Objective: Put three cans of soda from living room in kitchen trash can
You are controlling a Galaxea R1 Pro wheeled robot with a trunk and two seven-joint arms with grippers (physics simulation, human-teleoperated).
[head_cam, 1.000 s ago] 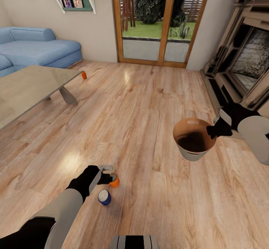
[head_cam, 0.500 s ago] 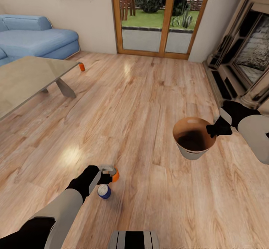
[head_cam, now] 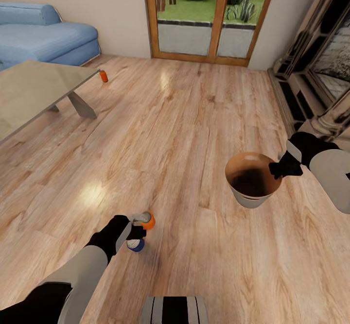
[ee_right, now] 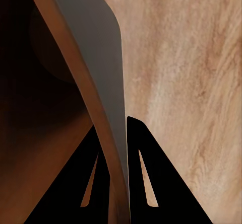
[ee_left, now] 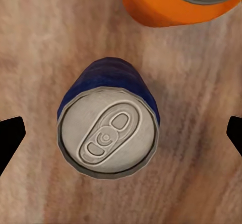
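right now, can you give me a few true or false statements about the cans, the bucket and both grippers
1. The right gripper is clamped on the rim of the tash can. True.
2. The left gripper is shut on the blue can. False: its fingers stand open either side, apart from it.
3. Both orange cans lie inside the tash can. False: one orange can stands by the blue can, another orange can is beside the grey table.
4. The blue can stands upright on the floor. True.
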